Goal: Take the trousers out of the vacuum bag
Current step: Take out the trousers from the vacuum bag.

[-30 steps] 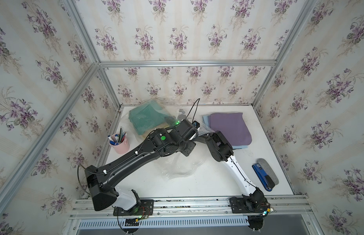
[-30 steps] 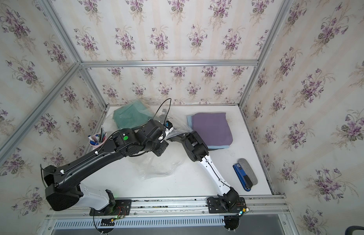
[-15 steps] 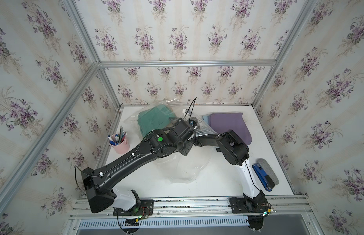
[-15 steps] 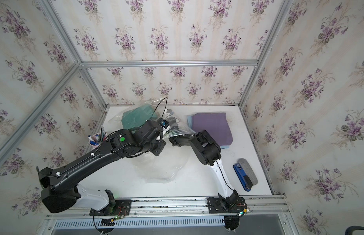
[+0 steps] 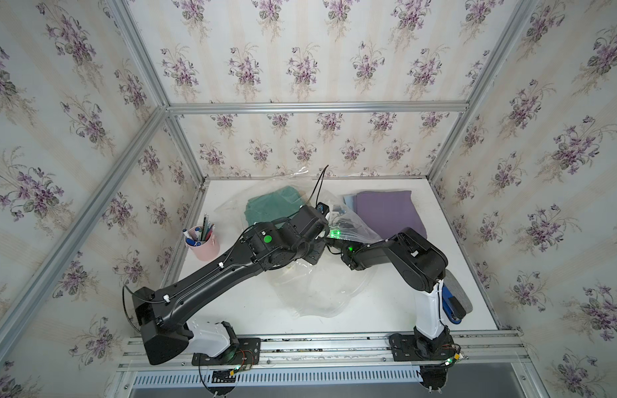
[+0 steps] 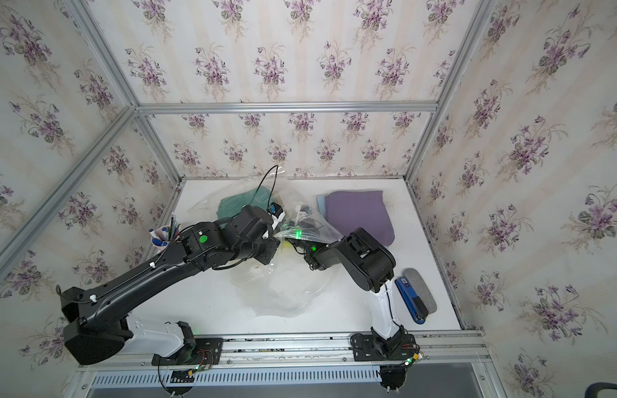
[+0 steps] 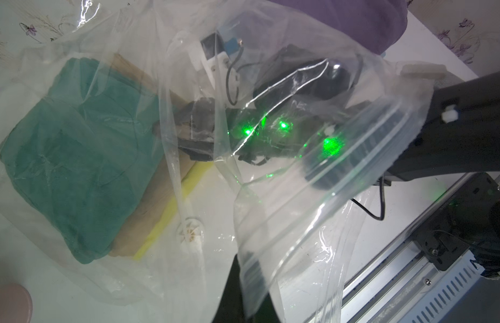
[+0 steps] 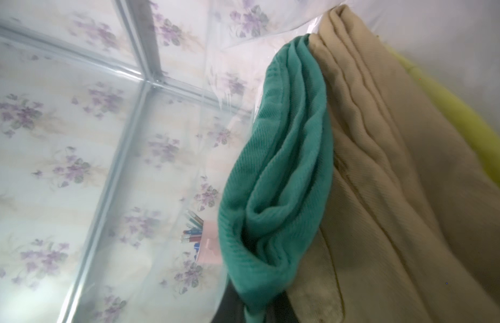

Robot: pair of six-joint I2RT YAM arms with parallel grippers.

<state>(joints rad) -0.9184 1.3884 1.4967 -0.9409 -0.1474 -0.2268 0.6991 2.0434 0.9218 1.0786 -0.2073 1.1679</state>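
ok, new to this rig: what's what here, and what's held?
Two black robot arms stand on a rail at the front edge of a white table. Two pictures look down from overhead; two come from cameras on the wrists. A clear crinkly plastic vacuum bag holds folded teal trousers, khaki trousers and yellow trousers; purple trousers and light-blue trousers lie outside. The left gripper is shut on the bag's zip edge, holding it up. The right gripper reaches inside towards the stack; its jaws are at the fold of the teal trousers. A pink pen cup and a blue stapler sit aside.
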